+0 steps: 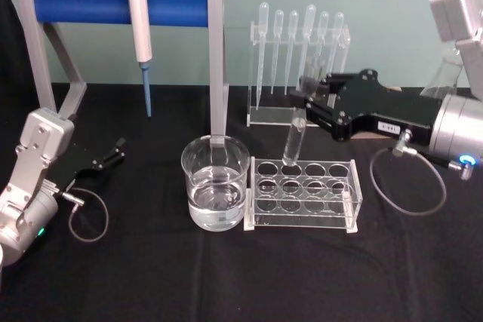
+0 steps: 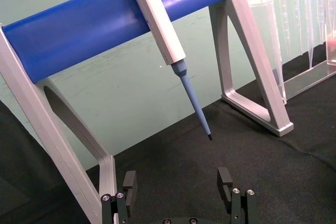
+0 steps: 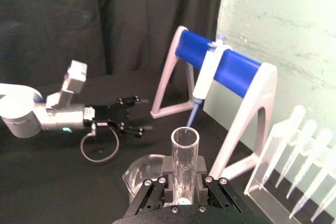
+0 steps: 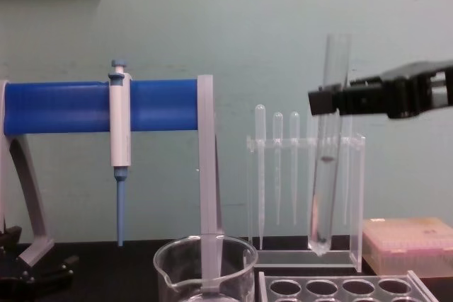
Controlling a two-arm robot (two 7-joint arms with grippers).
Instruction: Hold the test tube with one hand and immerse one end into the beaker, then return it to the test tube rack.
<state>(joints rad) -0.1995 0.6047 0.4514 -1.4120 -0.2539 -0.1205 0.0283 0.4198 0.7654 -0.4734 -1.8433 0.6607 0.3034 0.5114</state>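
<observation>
Just right of the beaker, above the clear rack, I have the right gripper clenched on the test tube, upright and lifted clear after dipping; left gripper lies released on the bench

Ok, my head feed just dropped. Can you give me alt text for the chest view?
The right pincer holds the test tube upright, its round bottom lifted clear above the clear tube rack. The beaker sits lower, toward the robot's left of the tube. Behind stand a blue stand with a hanging pipette and a row of plastic droppers.
</observation>
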